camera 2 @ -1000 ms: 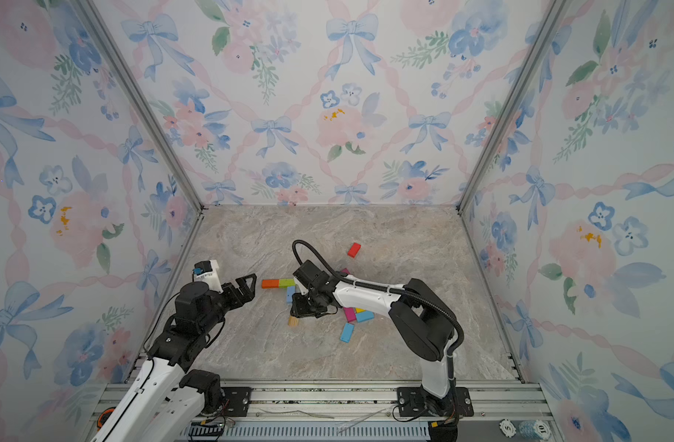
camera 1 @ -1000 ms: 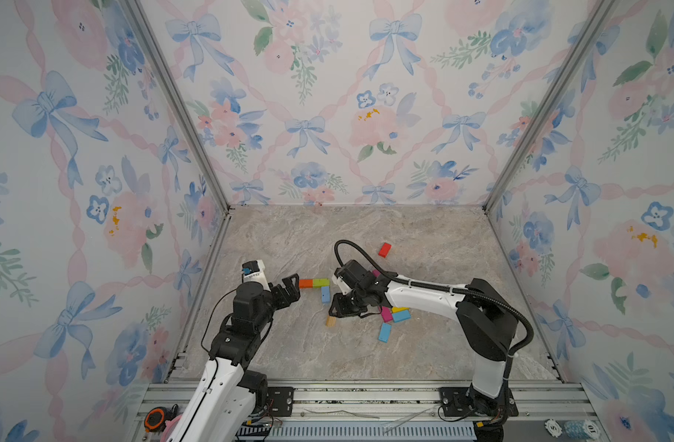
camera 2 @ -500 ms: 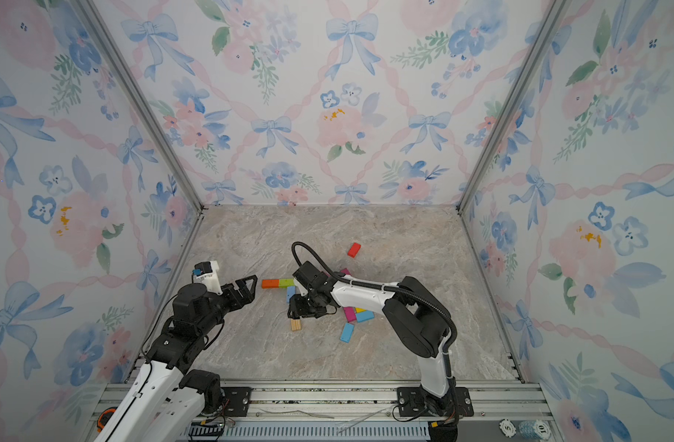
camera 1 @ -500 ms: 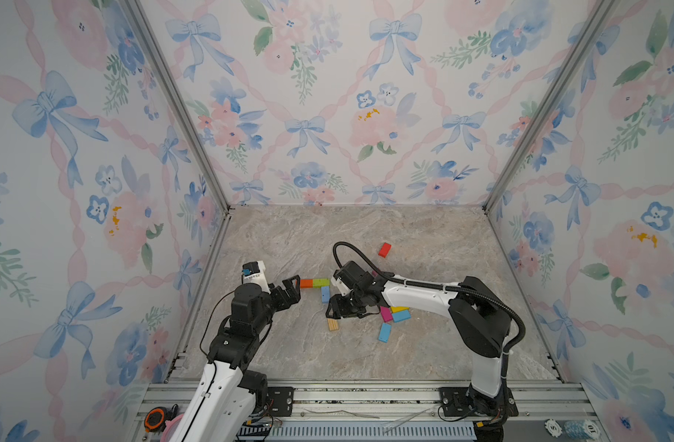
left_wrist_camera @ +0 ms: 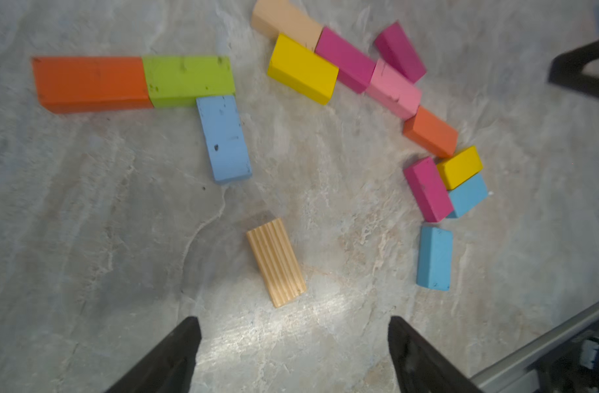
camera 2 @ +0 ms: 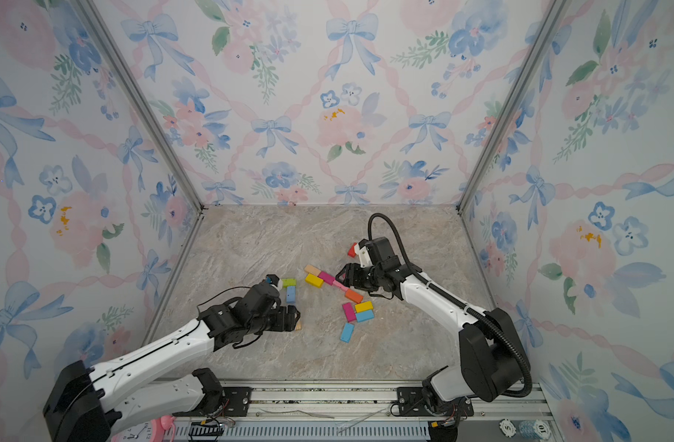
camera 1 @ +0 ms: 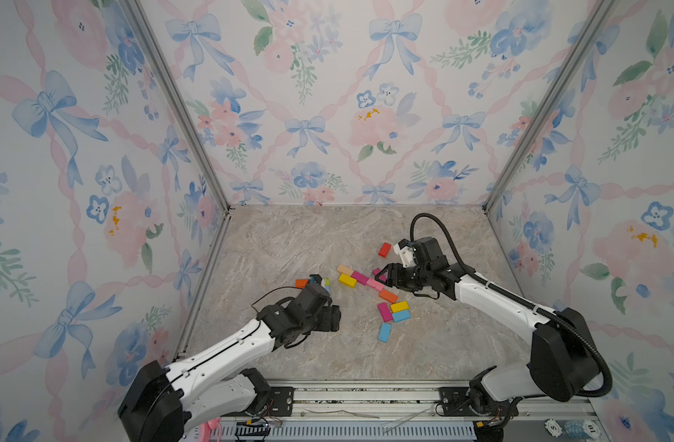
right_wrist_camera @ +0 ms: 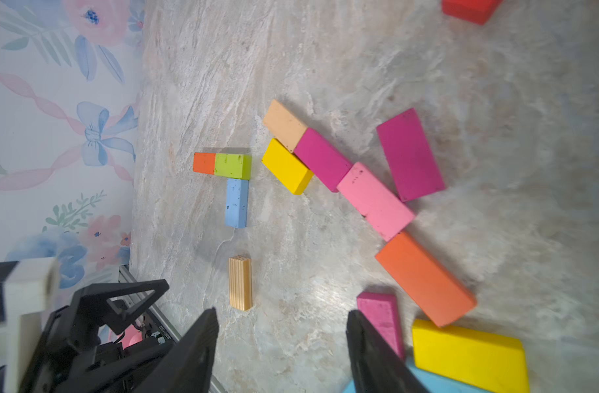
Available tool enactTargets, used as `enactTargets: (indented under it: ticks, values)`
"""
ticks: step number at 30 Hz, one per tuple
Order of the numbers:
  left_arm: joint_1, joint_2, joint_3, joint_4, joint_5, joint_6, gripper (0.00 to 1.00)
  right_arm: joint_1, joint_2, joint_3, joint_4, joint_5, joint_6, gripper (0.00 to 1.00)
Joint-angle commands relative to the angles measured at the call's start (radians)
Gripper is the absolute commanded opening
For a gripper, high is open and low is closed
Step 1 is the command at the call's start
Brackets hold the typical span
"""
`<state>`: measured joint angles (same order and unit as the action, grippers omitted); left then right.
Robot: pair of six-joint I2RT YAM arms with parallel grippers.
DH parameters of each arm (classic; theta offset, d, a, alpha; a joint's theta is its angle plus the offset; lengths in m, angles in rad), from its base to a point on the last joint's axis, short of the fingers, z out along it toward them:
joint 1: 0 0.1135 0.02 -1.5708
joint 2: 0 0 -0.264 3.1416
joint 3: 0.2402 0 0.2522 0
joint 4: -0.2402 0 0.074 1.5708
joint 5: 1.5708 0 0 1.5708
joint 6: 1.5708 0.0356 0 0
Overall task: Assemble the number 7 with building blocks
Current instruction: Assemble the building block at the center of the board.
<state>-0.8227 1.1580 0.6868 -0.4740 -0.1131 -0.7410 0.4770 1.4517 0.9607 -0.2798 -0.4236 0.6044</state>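
An orange block (left_wrist_camera: pixel 90 83) and a green block (left_wrist_camera: pixel 189 80) lie end to end, with a blue block (left_wrist_camera: pixel 223 137) at a right angle under the green one's end. A plain wood block (left_wrist_camera: pixel 276 262) lies flat a short gap beyond the blue one, slightly askew. My left gripper (left_wrist_camera: pixel 294 340) hovers open and empty just short of it; in a top view only the wood block's end (camera 2: pixel 298 325) shows at the left gripper (camera 2: pixel 291 319). My right gripper (right_wrist_camera: pixel 282 326) is open and empty, and in a top view this right gripper (camera 1: pixel 385 277) is beside the loose blocks.
Loose blocks lie to the right: peach (camera 1: pixel 344 269), yellow (camera 1: pixel 346 280), magenta (camera 1: pixel 360 277), pink (camera 1: pixel 374 284), orange (camera 1: pixel 388 295), then a cluster with magenta (camera 1: pixel 384 312), yellow (camera 1: pixel 399 306) and blue (camera 1: pixel 401 315). Another blue (camera 1: pixel 384 331) and a red block (camera 1: pixel 384 249) lie apart.
My right gripper has let go of the wood block, opened and drawn back to the right. My left arm has swung in over the wood block.
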Motion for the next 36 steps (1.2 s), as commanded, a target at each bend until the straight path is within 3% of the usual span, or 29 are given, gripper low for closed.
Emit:
enactTargets:
  ticks: [1, 10, 16, 26, 36]
  values:
    - [-0.056, 0.143, 0.042, -0.077, -0.077, -0.097, 0.87, -0.045, -0.031, -0.034, -0.033, -0.09, -0.065, 0.62]
    - [-0.079, 0.291, 0.113, -0.075, -0.059, -0.167, 0.8, -0.132, -0.036, -0.069, -0.043, -0.173, -0.124, 0.62]
    - [-0.085, 0.361, 0.136, -0.075, -0.06, -0.19, 0.8, -0.138, -0.025, -0.076, -0.012, -0.209, -0.108, 0.62]
    - [-0.09, 0.464, 0.175, -0.079, -0.057, -0.163, 0.68, -0.143, -0.03, -0.083, -0.01, -0.207, -0.117, 0.62]
    - [-0.08, 0.465, 0.172, -0.086, -0.062, -0.149, 0.45, -0.143, -0.008, -0.081, -0.01, -0.218, -0.119, 0.62]
